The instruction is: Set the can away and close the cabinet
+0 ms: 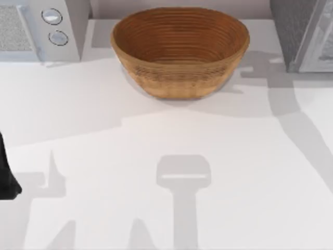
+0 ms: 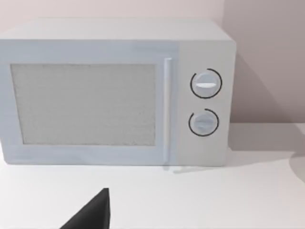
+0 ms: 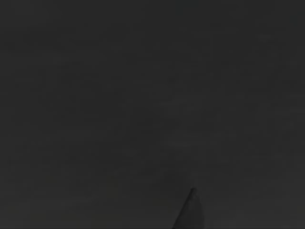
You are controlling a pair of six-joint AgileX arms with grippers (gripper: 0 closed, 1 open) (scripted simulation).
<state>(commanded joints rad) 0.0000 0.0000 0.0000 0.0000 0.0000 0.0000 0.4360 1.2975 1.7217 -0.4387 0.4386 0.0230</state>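
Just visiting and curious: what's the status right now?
Left arm parked at table's left edge. Right wrist view dark. Basket at back centre, microwave back left.

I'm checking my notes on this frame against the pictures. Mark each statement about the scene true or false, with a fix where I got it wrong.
1. A woven basket sits at the far middle of the table. True.
2. The basket holds several cans. False: its inside is bare.
3. A microwave stands at the table's far left, with its door shut. True.
4. The microwave has three dials. False: it has two, one above the other.
5. The right wrist view gives a bright look at the table. False: that view is dark.
6. The left arm is at the table's left edge. True.
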